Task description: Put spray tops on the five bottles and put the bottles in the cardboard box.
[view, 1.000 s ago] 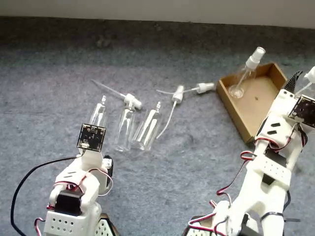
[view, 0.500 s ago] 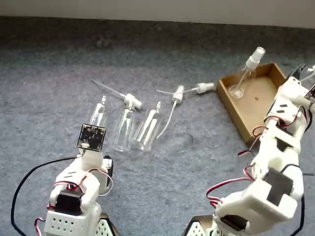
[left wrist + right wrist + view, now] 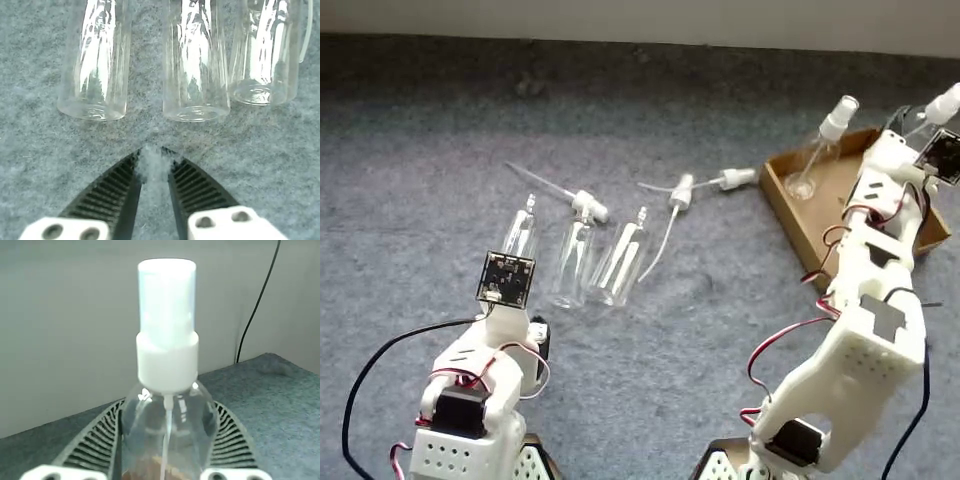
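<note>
The right gripper (image 3: 169, 412) is clamped tight on a clear round bottle with a white spray top (image 3: 167, 370). Its ribbed black fingers (image 3: 95, 440) press on both sides of the bottle. A thin white tube (image 3: 167, 420) hangs down inside it. In the high view this bottle is up in the air over the far side of the flat brown cardboard box (image 3: 790, 222), and the right arm (image 3: 870, 330) stretches across the box.

A second clear bottle with a white spray top (image 3: 817, 150) stands inside the box, in the corner nearest the loose tops.

Three loose white spray tops with thin tubes lie on the grey carpet (image 3: 440, 130) beside the box. The first loose top (image 3: 735, 178) is just beside the box's corner. The middle loose top (image 3: 680, 190) is a bit farther off. The last loose top (image 3: 588, 207) is farthest from the box.

Three clear topless bottles (image 3: 573, 260) lie side by side on the carpet, well apart from the box.

The left gripper (image 3: 152, 152) is also well apart from the box. Its fingers are pulled nearly together with nothing between them. It sits low over the carpet, just beside the flat bottoms of the three lying bottles.
</note>
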You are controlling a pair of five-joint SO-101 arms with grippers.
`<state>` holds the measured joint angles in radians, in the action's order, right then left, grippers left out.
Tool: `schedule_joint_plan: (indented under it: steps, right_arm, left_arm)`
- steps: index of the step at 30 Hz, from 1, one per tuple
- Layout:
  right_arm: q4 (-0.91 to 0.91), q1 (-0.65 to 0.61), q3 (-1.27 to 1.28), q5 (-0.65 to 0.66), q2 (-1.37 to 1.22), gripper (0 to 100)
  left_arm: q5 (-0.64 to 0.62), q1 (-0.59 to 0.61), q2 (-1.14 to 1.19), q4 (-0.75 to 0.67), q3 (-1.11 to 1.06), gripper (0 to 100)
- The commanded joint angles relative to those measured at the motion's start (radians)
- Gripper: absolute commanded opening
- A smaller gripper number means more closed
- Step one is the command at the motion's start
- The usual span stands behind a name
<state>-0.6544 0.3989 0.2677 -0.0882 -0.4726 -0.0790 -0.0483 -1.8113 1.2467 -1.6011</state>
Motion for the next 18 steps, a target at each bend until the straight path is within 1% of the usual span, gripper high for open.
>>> schedule_joint_plan:
  steps: [1, 18]
  right_arm:
    - [-0.027, -0.036, -0.081, -0.002, -0.002, 10.1]
    - [-0.028, -0.044, -0.197, 0.000, -0.177, 10.1]
  left_arm:
    - [-0.008, 0.010, -0.008, -0.021, 0.005, 1]
    - [-0.006, 0.010, -0.008, -0.021, 0.001, 1]
